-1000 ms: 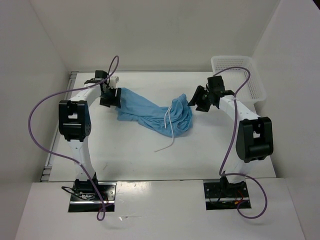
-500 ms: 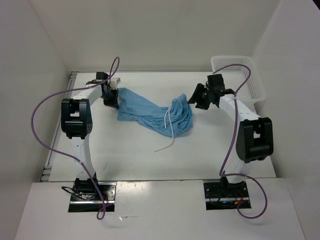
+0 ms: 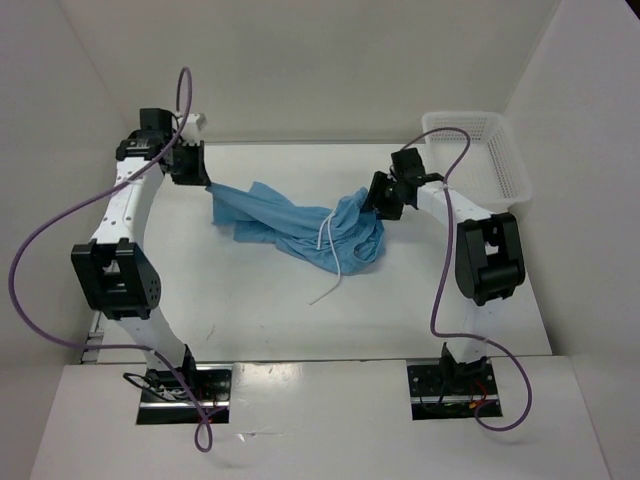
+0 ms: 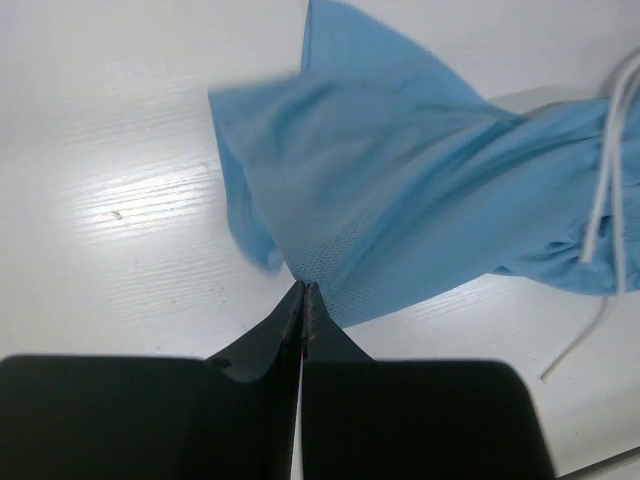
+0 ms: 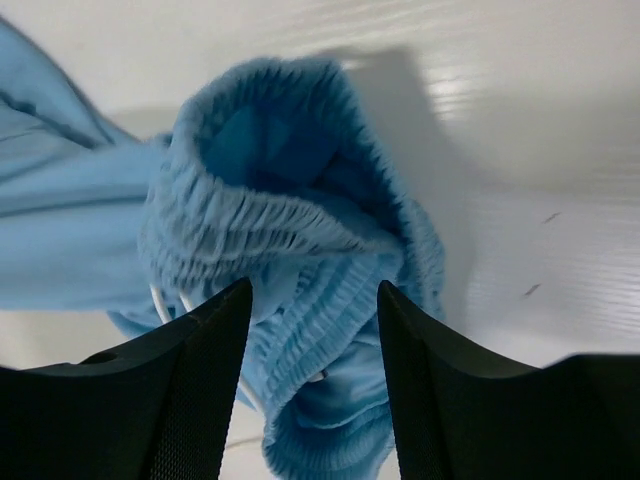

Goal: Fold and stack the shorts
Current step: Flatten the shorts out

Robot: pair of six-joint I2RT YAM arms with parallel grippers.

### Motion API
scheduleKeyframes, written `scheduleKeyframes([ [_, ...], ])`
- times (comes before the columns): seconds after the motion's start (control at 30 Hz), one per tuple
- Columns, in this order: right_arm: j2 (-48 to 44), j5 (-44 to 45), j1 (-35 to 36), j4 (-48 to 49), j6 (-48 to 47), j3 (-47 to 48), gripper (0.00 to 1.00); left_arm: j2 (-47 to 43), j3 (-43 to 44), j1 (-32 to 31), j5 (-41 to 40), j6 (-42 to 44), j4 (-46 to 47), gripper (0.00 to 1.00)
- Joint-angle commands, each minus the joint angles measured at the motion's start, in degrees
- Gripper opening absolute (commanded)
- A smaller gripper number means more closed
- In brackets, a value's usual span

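The light blue shorts [image 3: 300,225] lie crumpled and stretched across the middle of the table, their white drawstring [image 3: 332,268] trailing toward the front. My left gripper [image 3: 204,182] is shut on a leg corner of the shorts [image 4: 380,200] at the far left, and the fabric runs taut out of its closed tips [image 4: 304,290]. My right gripper [image 3: 376,197] stands open at the right end. The gathered waistband [image 5: 300,230] bunches between and just beyond its fingers [image 5: 205,380]. I cannot tell whether they touch the cloth.
A white mesh basket [image 3: 485,150] stands at the back right corner, behind the right arm. White walls enclose the table on three sides. Purple cables loop off both arms.
The left gripper closed on the leg corner and swung back and left, pulling that end of the shorts out. The right gripper moved left onto the waistband, staying open.
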Motion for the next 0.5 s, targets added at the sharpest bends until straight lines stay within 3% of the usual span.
scheduleKeyframes([
  [0.0,-3.95,-0.23,4.92,-1.32,-1.07,-0.4,0.58,-3.02,0.87,1.11,2.18,0.23,-7.32,0.0],
  [0.17,-7.05,-1.89,7.66,-1.32,3.49,-8.21,0.57,-5.04,-6.68,1.11,0.95,0.23,-7.33,0.0],
  [0.47,-7.58,-3.05,8.18,3.07,6.23,-12.28,0.55,-6.62,-7.75,1.11,0.25,0.23,-5.74,0.0],
])
